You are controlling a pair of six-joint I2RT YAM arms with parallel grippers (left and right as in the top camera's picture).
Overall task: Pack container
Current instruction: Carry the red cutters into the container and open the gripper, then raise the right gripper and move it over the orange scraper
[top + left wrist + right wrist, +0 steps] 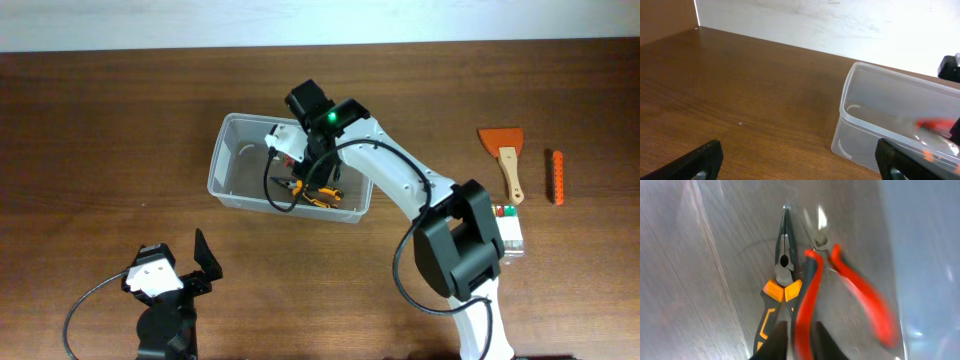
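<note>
Your left gripper [172, 268] sits low-left over the dark brown wooden table [100, 100], well apart from everything else. In the left wrist view [799, 152] its two black fingers [702, 160] are spread wide w/ nothing between them, only bare wood.

Next across is the clear, colourless rectangular plastic bin [222, 165], centre-left of the table, upright, rounded corners and thick rim. From your left wrist cam it shows at right [850, 107], w/ a blurred red streak inside near its far end.

Your right arm comes in from the lower right and dips into the bin's right half. The right gripper [300, 165] is down inside the walls. In the right wrist view [801, 342] its fingers are nearly closed on one handle of the red-handled cutters [807, 295]. The cutters' other handle is smeared by blur, and the grip is now opening. Just left of them, touching or nearly so, lie the long-nose pliers w/ black and orange-yellow grips [783, 280] on the bin floor [700, 255], tips pointing away from the cam. They're also visible overhead [322, 194].

Right of the bin, on the table:
- a small white box w/ coloured pieces [510, 225], beside the right arm's base
- an orange-bladed scraper w/ wooden handle [505, 155]
- a slim orange-red bar [555, 177] at far right
</note>
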